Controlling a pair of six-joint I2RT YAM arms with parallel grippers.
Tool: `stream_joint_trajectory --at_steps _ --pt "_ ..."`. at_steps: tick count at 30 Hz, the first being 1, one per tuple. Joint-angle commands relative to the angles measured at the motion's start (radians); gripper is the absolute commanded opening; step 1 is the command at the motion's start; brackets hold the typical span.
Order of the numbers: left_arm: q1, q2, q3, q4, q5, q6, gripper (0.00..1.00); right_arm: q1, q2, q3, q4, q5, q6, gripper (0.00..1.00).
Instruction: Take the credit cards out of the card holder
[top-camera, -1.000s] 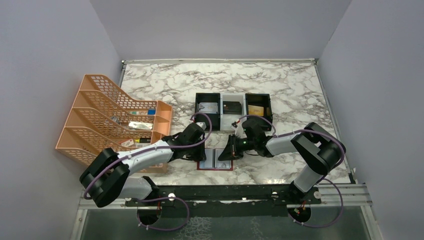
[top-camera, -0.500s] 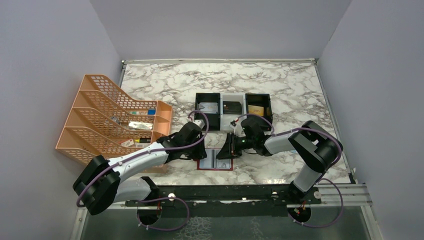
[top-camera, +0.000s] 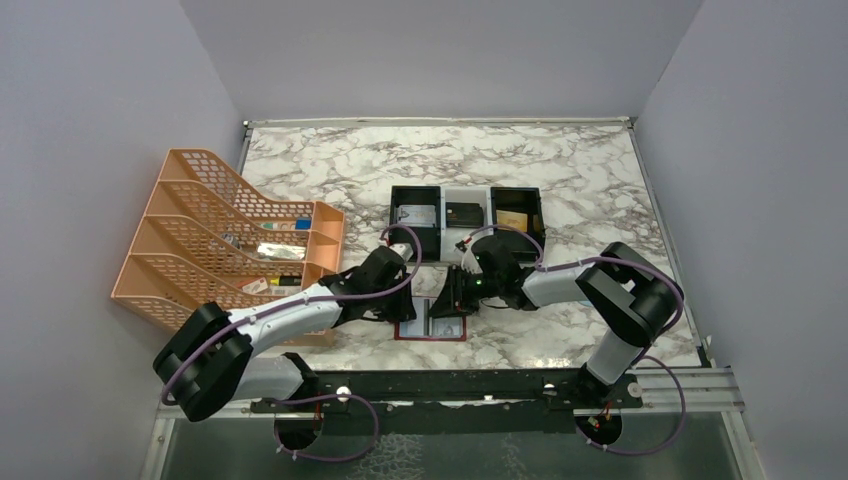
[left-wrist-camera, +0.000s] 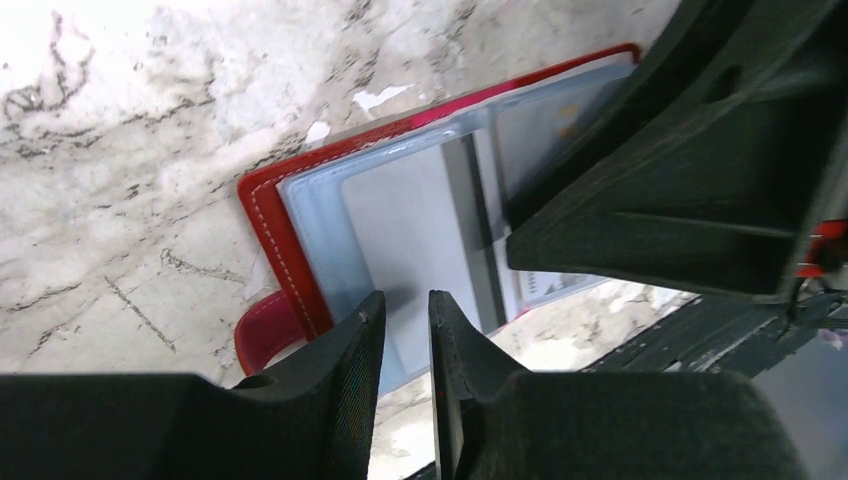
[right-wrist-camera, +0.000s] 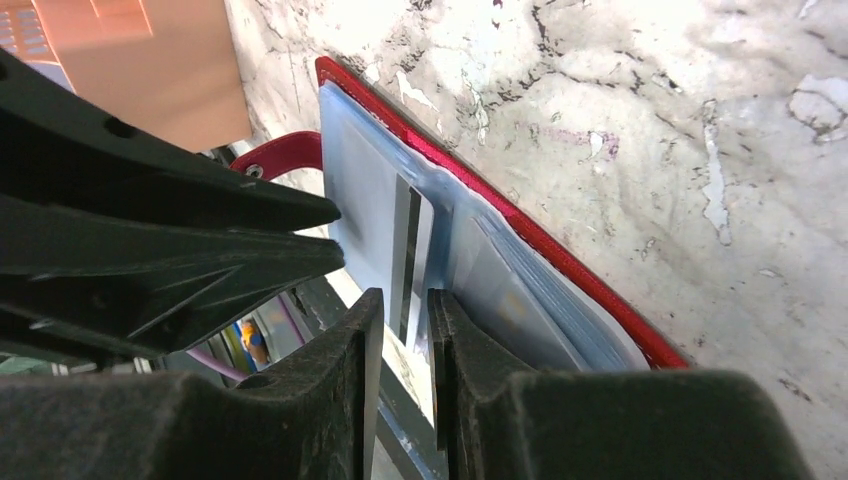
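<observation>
The card holder (top-camera: 430, 320) lies open near the front edge, with a red border and pale blue panels. My left gripper (top-camera: 404, 308) rests its tips on the holder's left panel (left-wrist-camera: 400, 230). Its jaws are almost together with nothing between them. My right gripper (top-camera: 449, 303) reaches in from the right over the spine. In the right wrist view a white credit card (right-wrist-camera: 410, 255) with a dark stripe stands in the narrow gap between my right fingers. The same card lies on the left panel in the left wrist view (left-wrist-camera: 470, 225). More cards fill the other panel (right-wrist-camera: 520, 300).
A black-and-white three-compartment tray (top-camera: 441, 200) stands behind the holder. It holds a silvery card (top-camera: 418, 214), a black card (top-camera: 464, 214) and a gold card (top-camera: 511, 220). An orange mesh file rack (top-camera: 215, 240) stands on the left. The table's front rail (top-camera: 480, 385) is close in front of the holder.
My right gripper has edged left, further over the card holder. My left arm has shifted slightly while its gripper stays on the left panel.
</observation>
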Motion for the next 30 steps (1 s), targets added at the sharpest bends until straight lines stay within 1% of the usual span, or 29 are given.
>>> stream_joint_trajectory --at_steps 1,6,9,12,14,17,18,26,30 --pt "-0.005 0.033 -0.026 -0.013 -0.022 0.012 0.25 0.005 0.015 0.005 -0.035 0.065 -0.014 0.25" --pt "-0.016 0.065 -0.025 -0.043 -0.063 0.016 0.22 0.006 0.016 0.001 -0.041 0.085 -0.008 0.25" --pt "-0.02 0.07 -0.026 -0.057 -0.076 0.016 0.21 0.006 0.045 -0.009 0.031 0.027 0.017 0.24" --pt "-0.021 0.068 -0.023 -0.065 -0.085 0.015 0.21 0.006 0.073 -0.03 0.129 -0.023 0.057 0.18" --pt "-0.022 0.068 -0.023 -0.07 -0.092 0.014 0.21 0.006 0.075 -0.033 0.155 -0.03 0.067 0.1" --pt "-0.023 0.066 -0.02 -0.078 -0.1 0.013 0.2 0.004 0.051 -0.034 0.139 -0.022 0.065 0.02" --pt "-0.023 0.066 -0.02 -0.081 -0.103 0.013 0.21 0.004 0.04 -0.033 0.129 -0.017 0.059 0.01" --pt "-0.023 0.069 -0.02 -0.088 -0.117 0.011 0.2 -0.01 -0.029 -0.052 0.036 -0.023 0.003 0.01" --pt "-0.023 0.068 -0.022 -0.089 -0.118 0.009 0.2 -0.028 -0.057 -0.082 0.024 -0.023 0.001 0.01"
